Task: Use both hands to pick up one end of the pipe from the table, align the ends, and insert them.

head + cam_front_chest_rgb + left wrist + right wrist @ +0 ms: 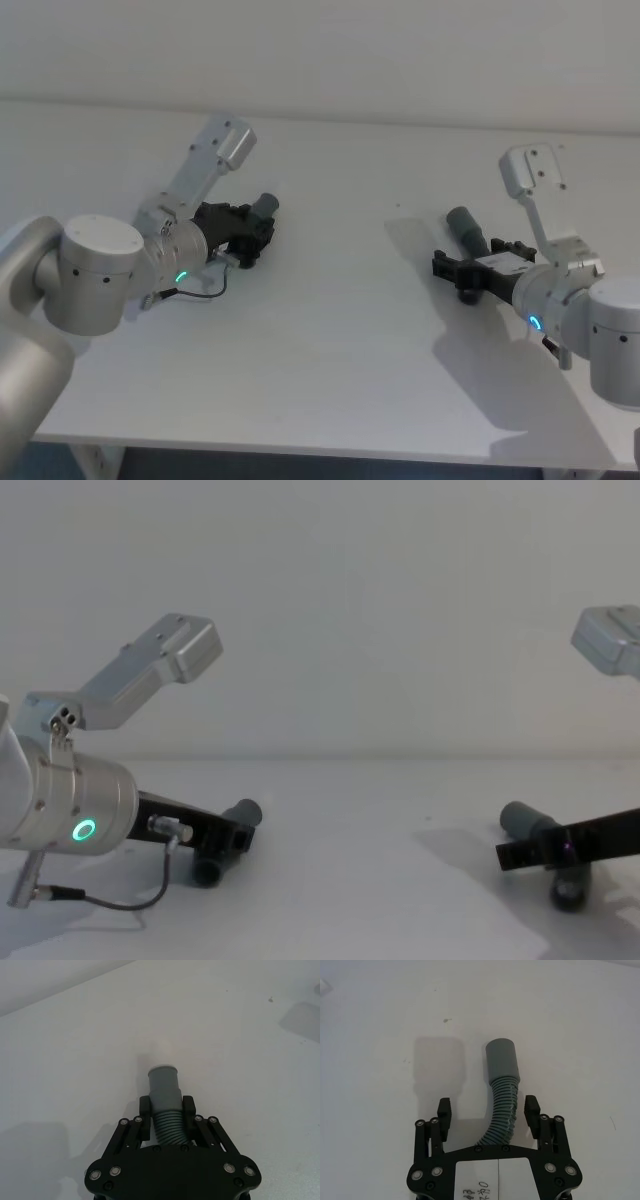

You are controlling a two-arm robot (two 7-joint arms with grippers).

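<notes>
Two pipe pieces are well apart at the white table point(330, 340): the left gripper point(166, 1106) grips the left pipe piece point(164, 1082), the right gripper point(487, 1108) stands open around the right pipe piece point(502, 1062).

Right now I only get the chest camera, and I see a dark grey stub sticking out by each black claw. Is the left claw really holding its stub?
Observer: Yes. The left wrist view shows the black two-finger left gripper shut on the ribbed part of the straight dark grey plastic pipe piece.
Visitor: And the right claw?
Observer: No. The black two-finger right gripper is open; the bent dark grey ribbed pipe piece lies between its fingers, ungripped.
Visitor: Do the pieces face each other?
Observer: Not squarely. From the head view both point away from the robot, leaning slightly inward, with bare matte white table between them.
</notes>
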